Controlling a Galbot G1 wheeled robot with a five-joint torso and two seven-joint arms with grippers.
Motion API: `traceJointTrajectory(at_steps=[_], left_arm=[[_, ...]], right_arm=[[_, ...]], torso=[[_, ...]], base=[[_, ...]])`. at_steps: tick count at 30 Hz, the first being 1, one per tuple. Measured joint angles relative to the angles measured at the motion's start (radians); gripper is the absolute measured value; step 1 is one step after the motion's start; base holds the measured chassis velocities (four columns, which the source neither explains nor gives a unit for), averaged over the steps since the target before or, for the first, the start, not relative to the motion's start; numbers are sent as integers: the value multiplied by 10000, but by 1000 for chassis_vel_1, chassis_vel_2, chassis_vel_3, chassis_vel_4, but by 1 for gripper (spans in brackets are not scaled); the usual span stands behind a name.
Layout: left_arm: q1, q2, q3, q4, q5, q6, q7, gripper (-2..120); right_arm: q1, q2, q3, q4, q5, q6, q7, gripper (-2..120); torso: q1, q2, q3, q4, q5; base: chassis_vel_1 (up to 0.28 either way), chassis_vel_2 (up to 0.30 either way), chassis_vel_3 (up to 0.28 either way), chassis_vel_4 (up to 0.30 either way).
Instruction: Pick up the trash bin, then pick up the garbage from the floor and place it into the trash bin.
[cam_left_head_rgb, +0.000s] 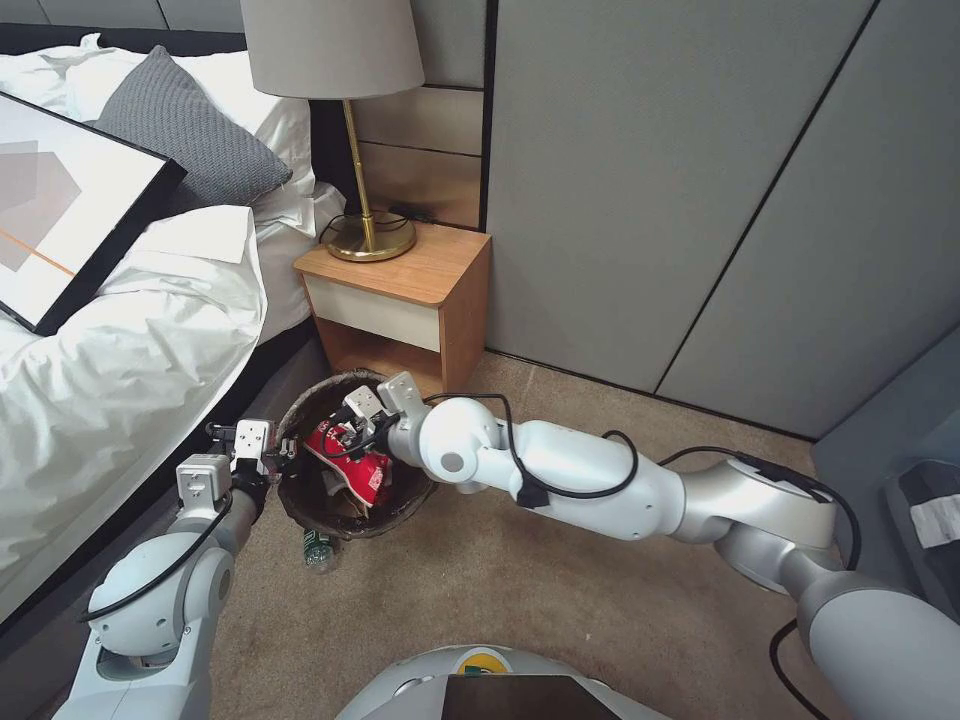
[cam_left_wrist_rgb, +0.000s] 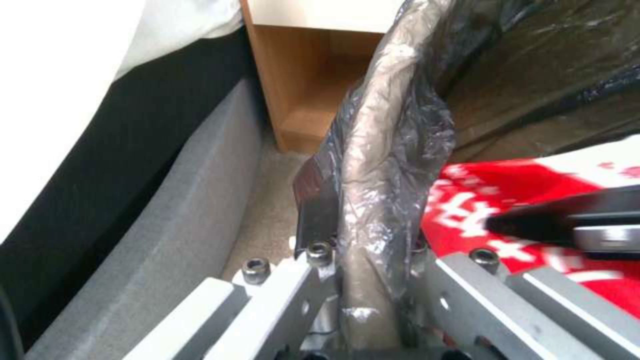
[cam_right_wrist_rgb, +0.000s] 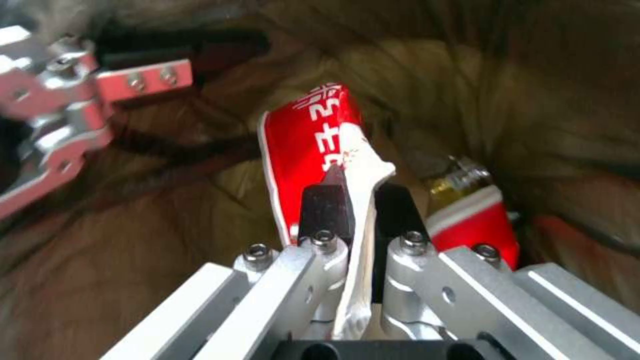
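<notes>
1. At the near left, left gripper (cam_left_head_rgb: 268, 448) clamped on the rim of the trash bin (cam_left_head_rgb: 300, 400), fingers (cam_left_wrist_rgb: 313, 210) pinching the bag-wrapped lip from both sides. Held beside the bed (cam_left_head_rgb: 120, 380), bin seemingly lifted just off the floor (cam_left_head_rgb: 560, 590), though hard to confirm from above.
2. Reaching in from the right, right gripper (cam_left_head_rgb: 350, 432) poised over the bin's mouth, fingers (cam_right_wrist_rgb: 325, 207) pressed onto a red-and-white wrapper (cam_right_wrist_rgb: 310, 135), a white edge of it caught between them.
3. Wrapper judged light, thin and crumpled: soft, likely slick, best nipped at a folded edge, as here. Bin judged light and stiff at the rim, with a slippery liner; firm rim hold advised.
4. White characters printed on the red wrapper, not legible; no brand made out.
5. Deeper in the bin, a second red piece (cam_right_wrist_rgb: 477, 225) beside something shiny and gold, possibly foil.
6. On the floor just below the bin, a small plastic bottle (cam_left_head_rgb: 318, 548) with a green label, unreadable.
7. Beyond, a wooden nightstand (cam_left_head_rgb: 400, 290) carrying a brass lamp (cam_left_head_rgb: 350, 130).
</notes>
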Motion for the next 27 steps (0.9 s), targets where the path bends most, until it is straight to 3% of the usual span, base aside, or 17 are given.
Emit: traceJointTrajectory(at_steps=[11,22,27], left_arm=[[103,-13,-3,-47,-4,0,10,0],[72,-58,-7,-9,1,0,13,0],[58,-71,7,48,21,0,14,0]], right_arm=[[-34,577,-136,-1393,-435,26,-126,4],[11,465,34,-713,-148,-74,488,50],[95,333,129,-160,232,-101,839,63]], torso=[[0,0,0,0,0],[0,0,0,-1,1],[0,0,0,-1,2]], base=[[0,0,0,0],[0,0,0,0],[0,0,0,0]])
